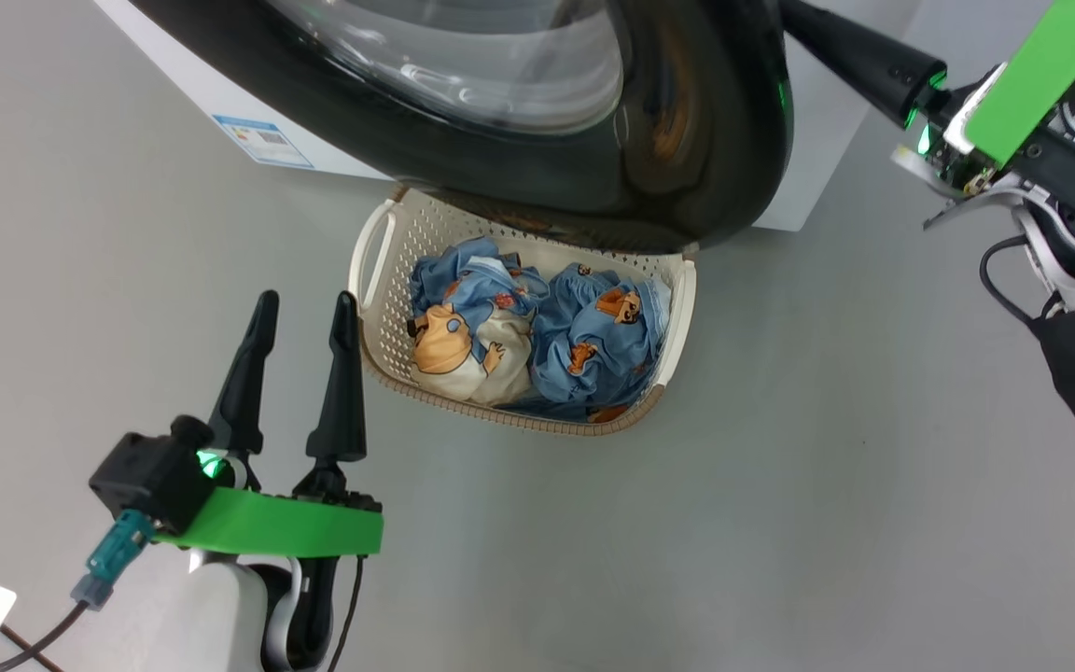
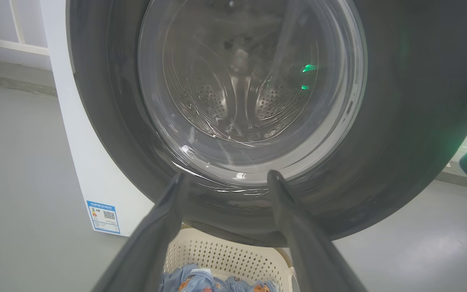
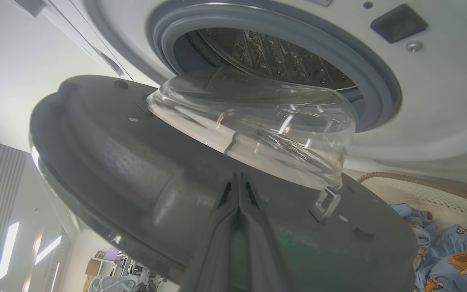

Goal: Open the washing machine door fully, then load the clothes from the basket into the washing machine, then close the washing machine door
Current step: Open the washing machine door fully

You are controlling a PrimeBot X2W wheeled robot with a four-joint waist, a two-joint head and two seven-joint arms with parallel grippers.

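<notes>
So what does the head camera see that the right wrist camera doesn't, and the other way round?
Head view: the left gripper, open, hanging beside the basket, the glossy outer face of the door, and the blue label on the machine. Right wrist view: the door's inner face with its glass bowl, the grey seal and steel drum behind, and the right gripper, shut, pointing at that face. Both: the door, the basket and the blue clothes in it.
</notes>
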